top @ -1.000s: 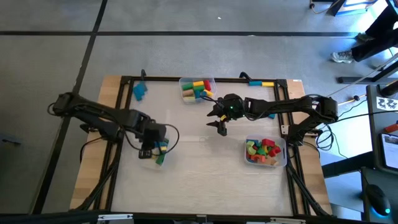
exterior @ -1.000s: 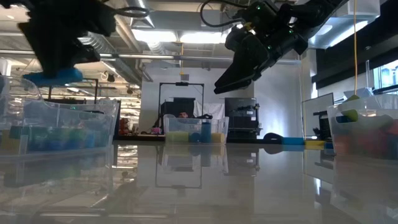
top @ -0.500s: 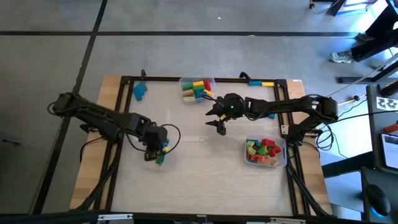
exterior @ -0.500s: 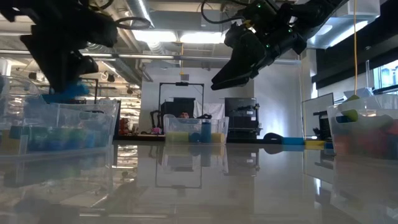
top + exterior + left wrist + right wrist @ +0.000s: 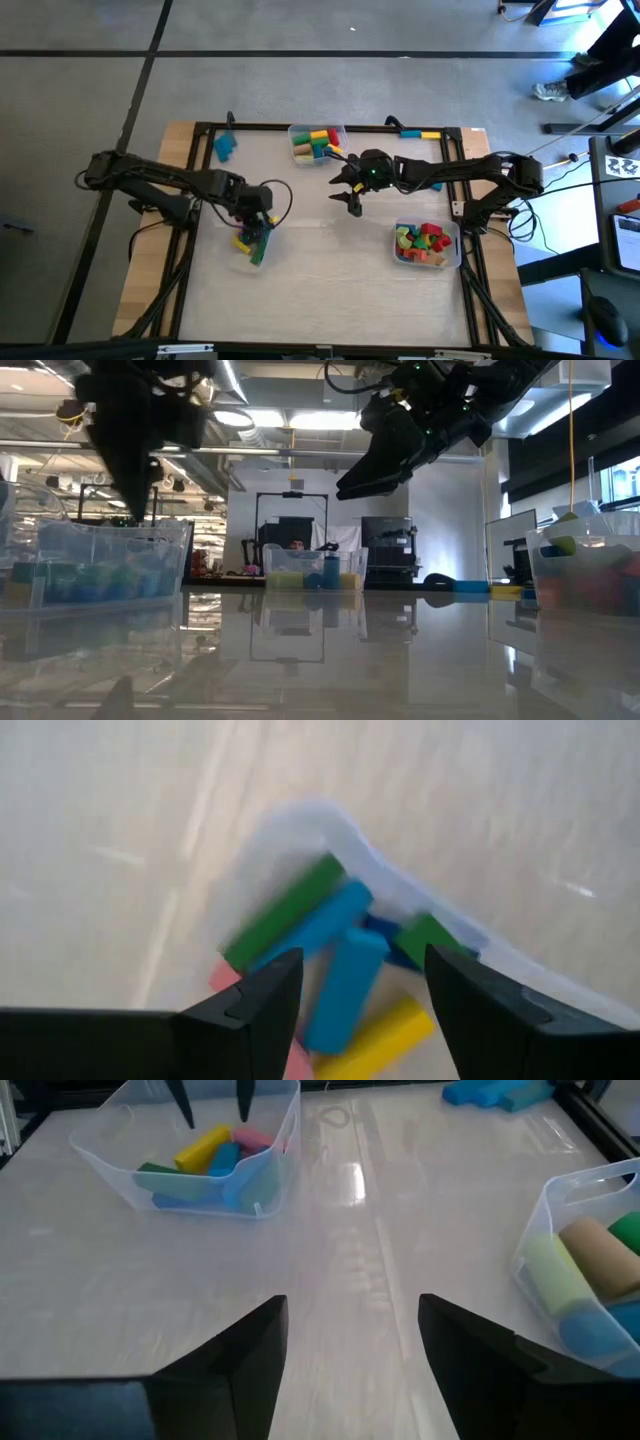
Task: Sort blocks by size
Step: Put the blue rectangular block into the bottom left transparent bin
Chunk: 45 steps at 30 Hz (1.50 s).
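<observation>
My left gripper [image 5: 362,995] is partly open and empty, directly above the clear bin [image 5: 262,1175] holding the long blocks [image 5: 345,985]. My right gripper [image 5: 350,1330] is parted, empty, raised over mid-table between the far bin [image 5: 318,132] and the bin of short chunks [image 5: 455,255]. Risk: descending from here, my left fingers [image 5: 243,1094] could catch the bin wall and shift it

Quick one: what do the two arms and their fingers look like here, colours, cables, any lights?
Both arms are black and jointed. The left arm trails a thin dark cable that loops near its wrist. The right arm has small green lights glowing by its gripper. The left gripper ends in two flat, dark, wedge-shaped fingers; the right arm's own fingers look the same.
</observation>
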### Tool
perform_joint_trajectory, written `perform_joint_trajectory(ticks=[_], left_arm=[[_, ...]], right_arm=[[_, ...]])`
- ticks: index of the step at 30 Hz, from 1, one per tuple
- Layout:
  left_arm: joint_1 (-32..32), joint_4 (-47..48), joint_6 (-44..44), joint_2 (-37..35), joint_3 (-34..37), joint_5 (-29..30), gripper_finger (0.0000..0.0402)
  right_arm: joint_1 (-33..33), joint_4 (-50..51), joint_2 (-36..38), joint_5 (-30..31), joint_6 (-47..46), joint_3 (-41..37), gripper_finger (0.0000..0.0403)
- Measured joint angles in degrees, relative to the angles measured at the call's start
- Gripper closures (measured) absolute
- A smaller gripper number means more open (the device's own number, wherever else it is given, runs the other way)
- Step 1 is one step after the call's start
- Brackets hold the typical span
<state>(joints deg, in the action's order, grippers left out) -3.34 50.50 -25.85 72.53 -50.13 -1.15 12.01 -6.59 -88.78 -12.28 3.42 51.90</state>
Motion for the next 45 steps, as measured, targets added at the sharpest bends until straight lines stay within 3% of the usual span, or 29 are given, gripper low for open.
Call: perform_joint_trajectory(ticks=[6, 12, 15, 24, 37, 45], left_arm=[[7.0, -0.2, 5.4, 0.0, -5.7, 5.1, 0.0194], [15.4, -0.2, 5.7, -0.1, -8.8, 24.9, 0.0194], [20.9, -0.1, 6.3, 0.2, -8.8, 29.6, 0.0194], [37.2, -2.2, 7.6, 4.7, -8.8, 29.9, 0.0204], [52.2, -6.2, 13.4, 17.9, -8.8, 30.0, 0.0333], [56.0, -11.5, 16.7, 24.9, -8.8, 30.0, 0.0398]], right_arm=[[0.0, -0.8, -0.3, 2.6, 0.0, 0.0, 0.0178], [0.0, -1.0, -0.3, 4.2, -0.1, 0.0, 0.0178], [0.0, -0.9, -0.3, 4.2, -0.1, 0.0, 0.0178], [0.0, -0.7, -0.3, 4.2, -0.1, 0.0, 0.0178], [0.0, 0.5, -0.3, 4.2, 0.0, 0.0, 0.0178], [0.0, 0.7, -0.3, 4.2, 0.0, 0.0, 0.0178]])
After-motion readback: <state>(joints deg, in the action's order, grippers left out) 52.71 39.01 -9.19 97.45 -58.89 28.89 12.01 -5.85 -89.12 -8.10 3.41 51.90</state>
